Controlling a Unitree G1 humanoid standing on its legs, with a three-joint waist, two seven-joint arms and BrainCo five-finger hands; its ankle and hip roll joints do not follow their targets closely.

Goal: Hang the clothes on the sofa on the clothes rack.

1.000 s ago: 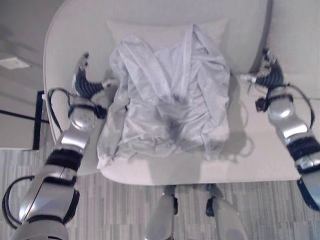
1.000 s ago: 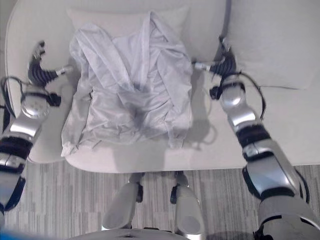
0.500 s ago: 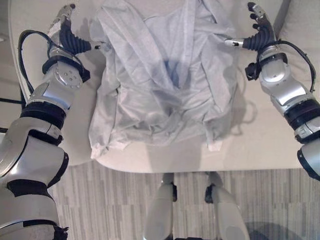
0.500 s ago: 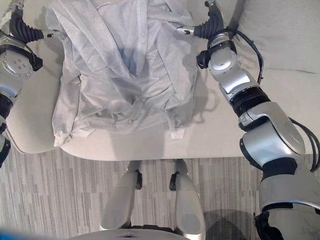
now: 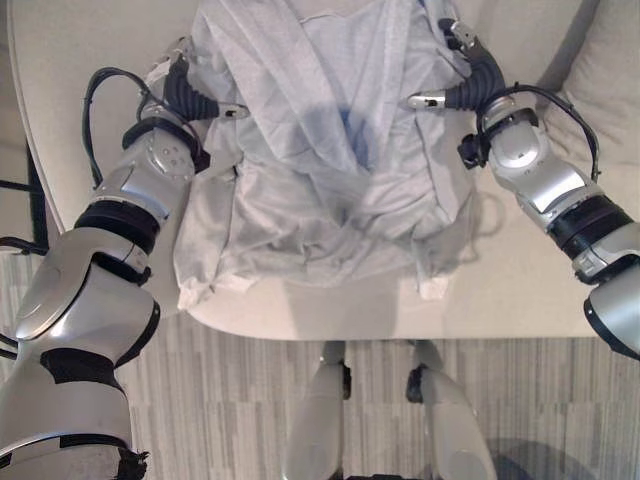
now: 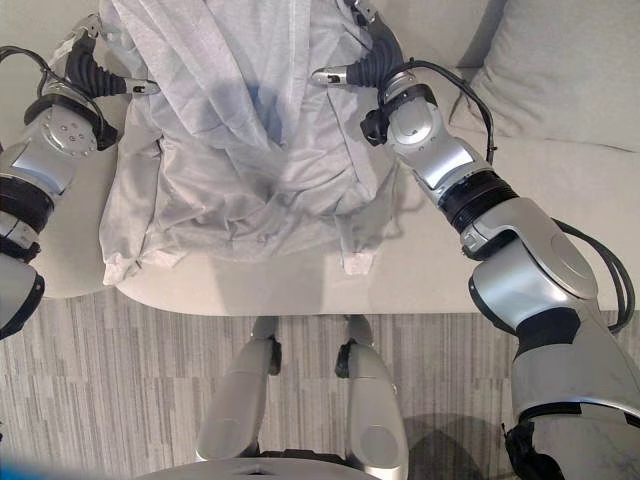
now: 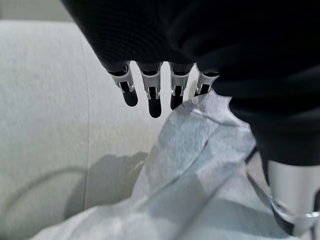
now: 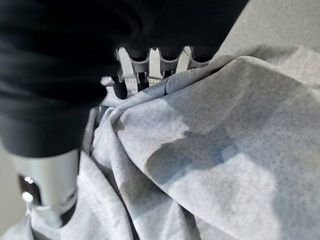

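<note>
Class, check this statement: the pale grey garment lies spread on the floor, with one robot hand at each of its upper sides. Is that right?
Not quite. The garment lies on the sofa, not the floor, as the left eye view shows. The rest holds: the left hand and the right hand are at its upper sides.

- The sofa (image 5: 520, 290) is pale cream upholstery; its front edge curves above a grey striped floor (image 5: 220, 400)
- A crumpled light-grey garment (image 5: 330, 170) lies spread on the seat, running from the backrest down to the front edge; one cuff (image 5: 432, 288) rests at that edge
- A cream cushion (image 6: 570, 70) leans in the sofa's right back corner, apart from the garment
</note>
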